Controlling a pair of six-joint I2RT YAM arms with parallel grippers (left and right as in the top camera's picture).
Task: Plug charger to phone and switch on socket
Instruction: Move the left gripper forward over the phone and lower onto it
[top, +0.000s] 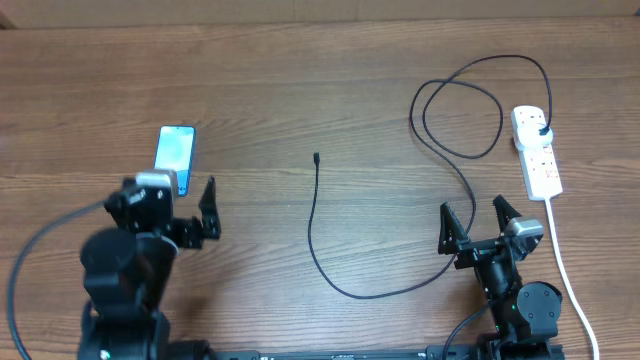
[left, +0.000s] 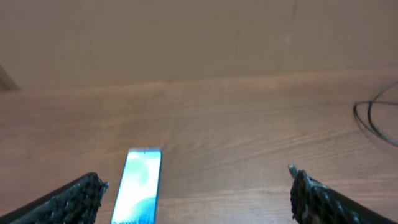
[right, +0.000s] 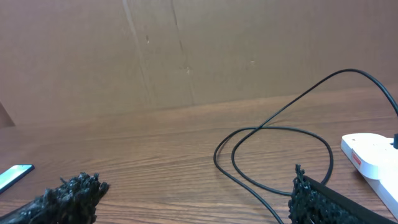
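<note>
White socket (top: 537, 152), black charger (top: 311, 225) plugged in, phone (top: 175, 148) apart

Phone (top: 175, 148) left, socket (top: 536, 150) right, charger (top: 318, 225) between.

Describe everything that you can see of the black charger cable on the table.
The charger cable is long, thin and black, apparently rubber-coated. It lies loose on the wooden table. Its small plug tip lies free near the table's middle, connected to nothing. From there it runs toward the robot, bends right, then curls in overlapping loops. Its black plug sits in the white power strip at the right. Nothing grips it.
</note>
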